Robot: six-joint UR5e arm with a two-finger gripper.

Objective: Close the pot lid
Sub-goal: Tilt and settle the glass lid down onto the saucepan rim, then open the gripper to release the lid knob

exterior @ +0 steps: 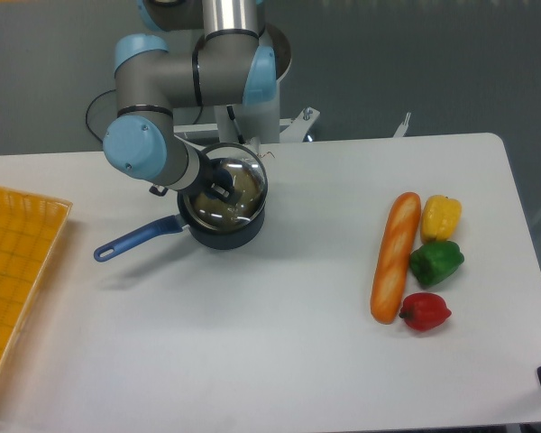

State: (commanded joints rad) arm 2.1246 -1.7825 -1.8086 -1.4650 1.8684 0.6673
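A: Counts? One pot (218, 231), one lid (229, 189), one gripper (220, 188).

B: Pot location?

A: Back-left part of the white table (279, 307), dark navy, long blue handle pointing left toward the front. The lid sits over the pot's mouth, slightly tilted (back edge looks higher than the front; whether it is seated on the rim cannot be told).

B: Gripper?

A: Over the lid's centre, fingers narrow, closed on the blue knob, seen through the glass. One arm (176, 81) reaches down from behind.

B: Other stuff?

A: One baguette (395, 257) on the right, long axis running front to back. Three peppers just right of it in a column: one yellow pepper (440, 216) at the back, one green pepper (435, 262) in the middle, one red pepper (425, 311) at the front. One orange tray (13, 271) at the left edge, partly out of view.
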